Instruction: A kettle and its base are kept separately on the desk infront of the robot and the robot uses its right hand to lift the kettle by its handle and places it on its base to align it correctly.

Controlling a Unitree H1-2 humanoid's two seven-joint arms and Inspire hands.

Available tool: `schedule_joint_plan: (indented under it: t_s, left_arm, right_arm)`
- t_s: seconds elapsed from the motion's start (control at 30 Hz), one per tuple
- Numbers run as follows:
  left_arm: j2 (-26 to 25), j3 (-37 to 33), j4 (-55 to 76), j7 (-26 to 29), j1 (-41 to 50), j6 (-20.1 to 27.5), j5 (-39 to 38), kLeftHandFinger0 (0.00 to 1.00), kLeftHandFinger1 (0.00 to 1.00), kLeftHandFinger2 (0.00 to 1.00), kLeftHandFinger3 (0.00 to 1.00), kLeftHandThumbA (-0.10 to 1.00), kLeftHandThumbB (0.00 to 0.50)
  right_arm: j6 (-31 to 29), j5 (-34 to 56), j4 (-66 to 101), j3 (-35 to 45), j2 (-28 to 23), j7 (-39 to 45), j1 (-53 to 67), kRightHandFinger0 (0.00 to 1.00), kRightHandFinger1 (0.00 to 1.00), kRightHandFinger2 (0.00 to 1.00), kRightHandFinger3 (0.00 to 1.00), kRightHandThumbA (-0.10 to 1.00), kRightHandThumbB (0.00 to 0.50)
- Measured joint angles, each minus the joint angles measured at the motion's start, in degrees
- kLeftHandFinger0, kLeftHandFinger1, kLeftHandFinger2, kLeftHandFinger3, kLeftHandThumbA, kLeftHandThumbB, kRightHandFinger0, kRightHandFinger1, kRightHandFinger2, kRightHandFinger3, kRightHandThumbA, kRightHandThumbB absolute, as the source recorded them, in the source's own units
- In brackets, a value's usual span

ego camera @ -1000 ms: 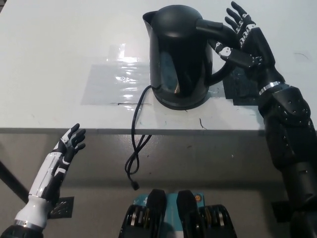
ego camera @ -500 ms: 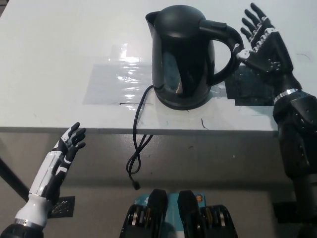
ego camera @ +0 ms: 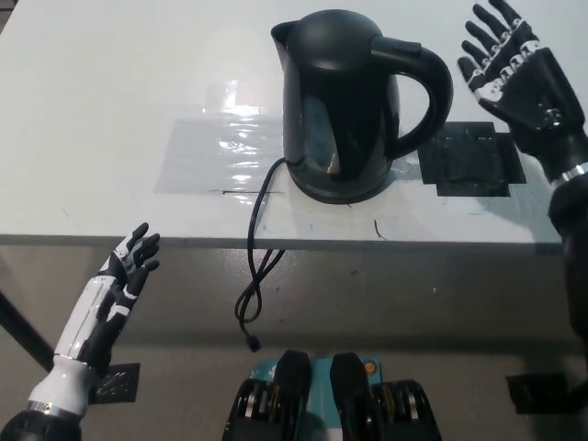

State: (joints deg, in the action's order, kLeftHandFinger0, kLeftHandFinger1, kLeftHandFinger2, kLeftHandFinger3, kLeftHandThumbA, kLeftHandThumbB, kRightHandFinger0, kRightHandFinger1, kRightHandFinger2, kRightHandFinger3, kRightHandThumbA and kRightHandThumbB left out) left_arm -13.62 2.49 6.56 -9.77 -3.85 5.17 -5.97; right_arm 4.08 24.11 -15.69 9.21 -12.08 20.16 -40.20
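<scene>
A black kettle stands upright on its round black base in the middle of the white desk, its spout to the left and its handle to the right. My black right hand is open, fingers spread, and hangs to the right of the handle without touching it. My white left hand rests open below the desk's front edge at the lower left.
The base's black cord trails over the desk's front edge and hangs down. A clear taped sheet lies left of the kettle. A square of black tape marks the desk right of the kettle.
My right hand has let go of the kettle's handle and pulled away to the right and upward, fingers spreading. The kettle stays on its base. The left hand has not moved.
</scene>
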Motion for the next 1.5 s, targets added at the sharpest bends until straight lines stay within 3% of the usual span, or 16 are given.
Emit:
schedule_joint_plan:
  t_s: [0.23,0.53,0.63,0.7,0.73,0.83,0.97,1.07,1.3,1.37,1.5]
  left_arm:
    - [-0.02,0.10,-0.12,0.00,0.16,0.01,-0.06,1.00,1.00,1.00,1.00,0.87,0.109]
    - [0.03,0.11,-0.30,0.01,0.26,-0.30,-0.05,1.00,1.00,1.00,1.00,0.87,0.101]
    - [0.08,0.14,-0.30,0.01,0.43,-0.33,-0.05,1.00,1.00,1.00,1.00,0.91,0.116]
    - [0.08,0.14,-0.30,0.01,0.45,-0.33,-0.05,1.00,1.00,1.00,1.00,0.91,0.115]
    - [0.11,0.14,-0.30,0.01,0.45,-0.33,-0.05,1.00,1.00,1.00,1.00,0.93,0.125]
    - [0.24,0.16,-0.30,0.02,0.44,-0.33,-0.07,1.00,1.00,1.00,1.00,1.00,0.117]
    - [0.29,0.22,-0.30,0.03,0.47,-0.30,-0.02,1.00,1.00,1.00,1.00,1.00,0.117]
    - [0.40,0.37,-0.30,0.02,0.63,-0.23,-0.17,1.00,1.00,1.00,1.00,1.00,0.067]
    - [0.93,0.53,-0.30,0.02,1.45,0.26,-0.68,1.00,1.00,1.00,1.00,1.00,0.035]
    - [0.99,0.55,-0.29,0.02,1.45,0.48,-0.68,1.00,1.00,1.00,1.00,1.00,0.062]
    - [1.26,0.65,-0.30,0.04,1.45,0.74,-0.67,1.00,1.00,1.00,1.00,1.00,0.084]
  right_arm:
    - [0.99,2.76,12.84,2.57,-1.88,1.24,8.21,1.00,1.00,1.00,1.00,1.00,0.500]
    - [0.09,-0.23,32.45,5.20,-1.86,-1.27,22.72,1.00,1.00,1.00,1.00,1.00,0.476]
    - [-2.55,-3.68,36.44,5.97,-1.01,-2.77,28.47,1.00,1.00,1.00,1.00,1.00,0.435]
    - [-3.14,-4.45,36.56,6.13,-0.52,-3.13,29.39,1.00,1.00,1.00,1.00,1.00,0.434]
    - [-4.50,-6.32,36.58,6.27,0.73,-4.04,31.42,1.00,1.00,1.00,1.00,1.00,0.385]
    - [-7.41,-8.93,36.07,6.31,2.70,-5.49,33.66,1.00,1.00,1.00,1.00,1.00,0.375]
    - [-10.38,-11.36,33.16,6.12,5.17,-6.80,35.41,1.00,1.00,1.00,1.00,1.00,0.361]
    - [-13.47,-13.65,28.23,5.35,6.55,-7.70,37.21,1.00,1.00,1.00,1.00,1.00,0.331]
    - [-18.58,-16.13,19.03,3.59,7.55,-8.73,38.50,1.00,1.00,1.00,1.00,1.00,0.277]
    - [-20.02,-17.00,16.98,2.95,7.57,-9.04,38.51,1.00,1.00,1.00,1.00,1.00,0.245]
    - [-22.67,-18.80,14.17,1.45,7.58,-9.62,38.46,1.00,1.00,1.00,1.00,1.00,0.270]
